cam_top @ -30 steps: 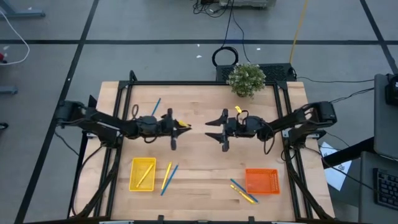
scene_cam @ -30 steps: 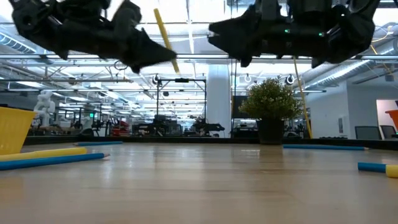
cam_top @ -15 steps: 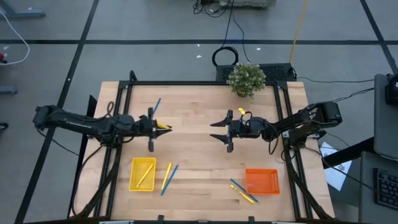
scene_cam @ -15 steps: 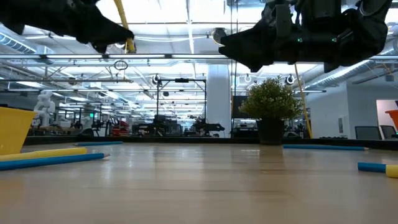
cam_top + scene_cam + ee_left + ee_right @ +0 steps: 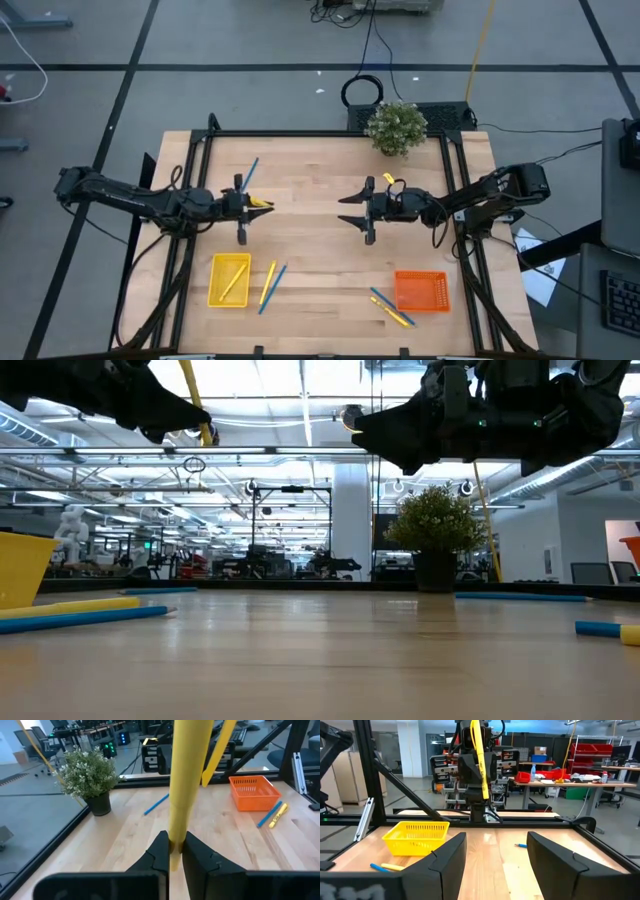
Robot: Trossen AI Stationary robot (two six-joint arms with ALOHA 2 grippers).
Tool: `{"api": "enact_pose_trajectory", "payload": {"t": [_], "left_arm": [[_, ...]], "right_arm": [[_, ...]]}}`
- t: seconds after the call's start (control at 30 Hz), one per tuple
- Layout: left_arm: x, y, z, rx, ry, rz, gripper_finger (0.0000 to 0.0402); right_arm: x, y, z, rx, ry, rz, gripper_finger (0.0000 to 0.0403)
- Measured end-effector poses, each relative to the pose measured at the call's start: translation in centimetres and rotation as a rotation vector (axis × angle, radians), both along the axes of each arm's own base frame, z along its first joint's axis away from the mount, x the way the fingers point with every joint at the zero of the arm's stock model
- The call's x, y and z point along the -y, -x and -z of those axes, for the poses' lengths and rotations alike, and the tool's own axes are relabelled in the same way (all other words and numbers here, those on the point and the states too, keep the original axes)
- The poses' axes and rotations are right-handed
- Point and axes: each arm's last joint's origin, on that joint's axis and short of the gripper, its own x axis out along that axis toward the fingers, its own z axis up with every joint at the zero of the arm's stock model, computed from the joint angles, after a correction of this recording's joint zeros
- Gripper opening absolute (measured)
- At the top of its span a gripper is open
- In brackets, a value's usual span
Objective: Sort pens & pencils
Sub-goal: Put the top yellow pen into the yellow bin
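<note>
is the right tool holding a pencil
No, the right tool stands open with nothing between its fingers; the yellow pencil is clamped in the left tool.

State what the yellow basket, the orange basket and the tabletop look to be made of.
Yellow basket: probably moulded plastic, since its walls are an even-coloured open mesh.
Orange basket: the same latticed look, so likely plastic too.
Tabletop: wood, seemingly jointed boards with pale grain lines and a smooth, slightly glossy finish that catches light in the low view.
</note>
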Motion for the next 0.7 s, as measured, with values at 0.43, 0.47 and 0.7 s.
{"api": "enact_pose_trajectory", "payload": {"t": [0.43,0.47,0.7], "left_arm": [[3.0,0.5,0.6,-0.249,0.095,0.318,0.0028],[3.5,0.5,0.6,-0.3,0.099,0.326,0.0028],[7.6,0.9,0.4,-0.658,0.122,0.307,0.0028]], "right_arm": [[0.0,0.0,0.0,0.0,0.004,0.001,0.0199],[0.0,0.0,0.0,0.0,0.004,0.001,0.0199],[0.0,0.0,0.0,0.0,-0.002,0.0,0.0199]]}}
